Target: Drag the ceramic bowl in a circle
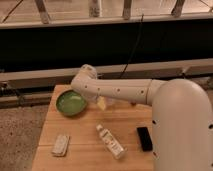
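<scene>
One relation is decisive here: the round, shallow, glossy green ceramic bowl [70, 105] lies just to the view's left of, and slightly below, the two-finger gripper [84, 97]. The gripper is carried at the end of the white robot arm [120, 91] and is held over the bowl's upper right rim. Whether the rim is touched cannot be told, since that spot is masked by the wrist. The gripper is taken to be spread wide, and nothing is seen pinched in it.

The bowl is set upright on the far left corner of the pale wooden table [85, 159], close to the left edge. Being round, it offers no long axis, so no particular alignment is called for and any stretch of rim can be used equally. Only one arm is fitted, and it is extended across from the right of the view, so the right-hand rim is the part most readily met.

The step in hand is judged to be the approach to the rim, with the circling not yet begun. Room for the circle is judged to be limited. A small pale yellowish part of the gripper is seen just beside the bowl, under the arm. A white plastic bottle lying on its side [111, 143], a flat white rectangular pad [61, 145] and a black rectangular block [145, 138] are spread nearer the front, well apart from the bowl.
</scene>
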### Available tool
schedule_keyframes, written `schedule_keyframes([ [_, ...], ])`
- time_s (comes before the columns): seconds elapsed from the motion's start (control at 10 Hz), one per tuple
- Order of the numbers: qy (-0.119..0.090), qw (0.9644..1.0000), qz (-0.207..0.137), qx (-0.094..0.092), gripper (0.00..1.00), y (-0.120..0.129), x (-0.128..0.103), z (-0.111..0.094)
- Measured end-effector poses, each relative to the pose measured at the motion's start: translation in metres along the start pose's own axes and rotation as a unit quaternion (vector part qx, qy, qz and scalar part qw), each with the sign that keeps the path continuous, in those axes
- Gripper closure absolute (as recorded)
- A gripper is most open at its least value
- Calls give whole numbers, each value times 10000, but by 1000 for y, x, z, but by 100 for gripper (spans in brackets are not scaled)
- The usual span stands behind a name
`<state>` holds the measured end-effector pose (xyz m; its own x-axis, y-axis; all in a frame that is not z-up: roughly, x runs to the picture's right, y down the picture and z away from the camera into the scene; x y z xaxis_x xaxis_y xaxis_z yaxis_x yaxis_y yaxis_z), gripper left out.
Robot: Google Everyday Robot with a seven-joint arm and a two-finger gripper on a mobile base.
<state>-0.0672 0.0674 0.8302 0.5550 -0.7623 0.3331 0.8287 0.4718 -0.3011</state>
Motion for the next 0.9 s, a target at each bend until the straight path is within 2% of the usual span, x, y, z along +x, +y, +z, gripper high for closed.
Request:
schedule_keyframes([
  [0.6, -287, 9993, -224, -7, 20, -18, -13, 21],
  [0.9, -400, 9987, -309, -77, 20, -23, -19, 28],
])
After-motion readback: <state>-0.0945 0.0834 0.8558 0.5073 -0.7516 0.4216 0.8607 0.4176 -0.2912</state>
